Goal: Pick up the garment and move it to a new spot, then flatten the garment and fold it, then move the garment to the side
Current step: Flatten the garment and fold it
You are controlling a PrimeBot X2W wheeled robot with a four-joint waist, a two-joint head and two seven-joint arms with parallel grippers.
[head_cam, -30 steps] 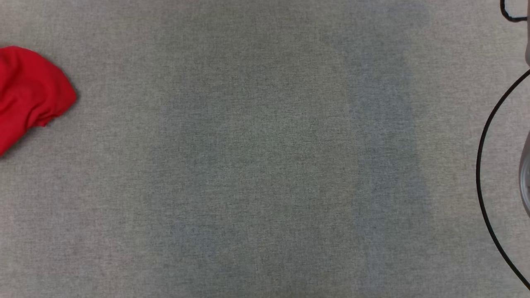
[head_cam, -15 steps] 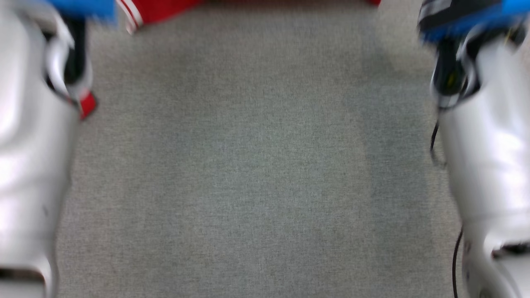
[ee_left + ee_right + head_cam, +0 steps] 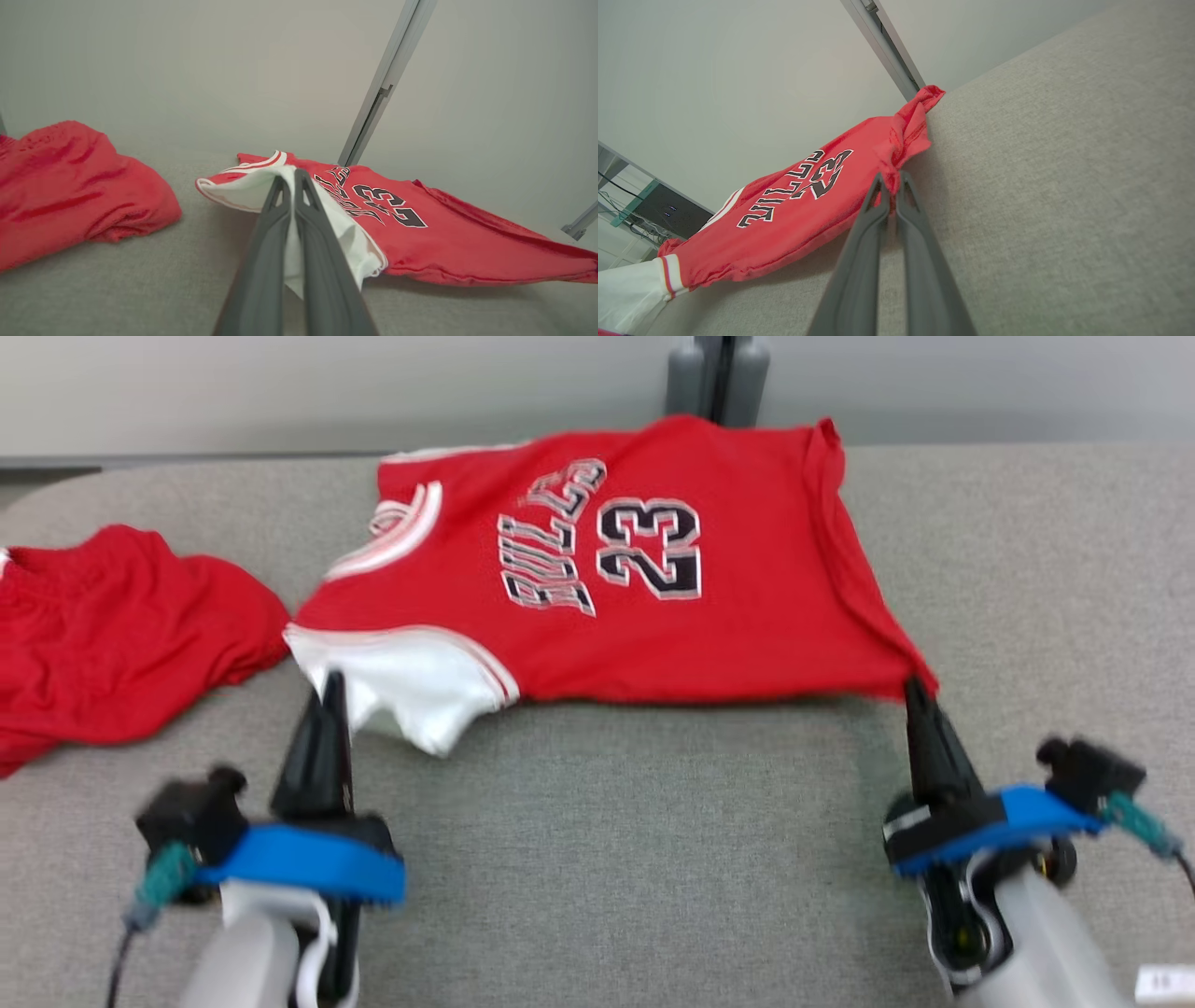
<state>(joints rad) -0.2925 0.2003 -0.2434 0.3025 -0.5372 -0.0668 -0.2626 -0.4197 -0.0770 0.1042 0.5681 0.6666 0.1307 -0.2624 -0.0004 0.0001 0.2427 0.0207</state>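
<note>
1. The garment (image 3: 653,616), a red jersey with white-striped trim, black lettering and a 23, lies spread across the far middle of the grey surface (image 3: 653,859), near edge raised.
2. The left end effector (image 3: 331,689) is pinched tight on its white flap.
3. The right end effector (image 3: 915,689) is clamped on its red corner.
</note>
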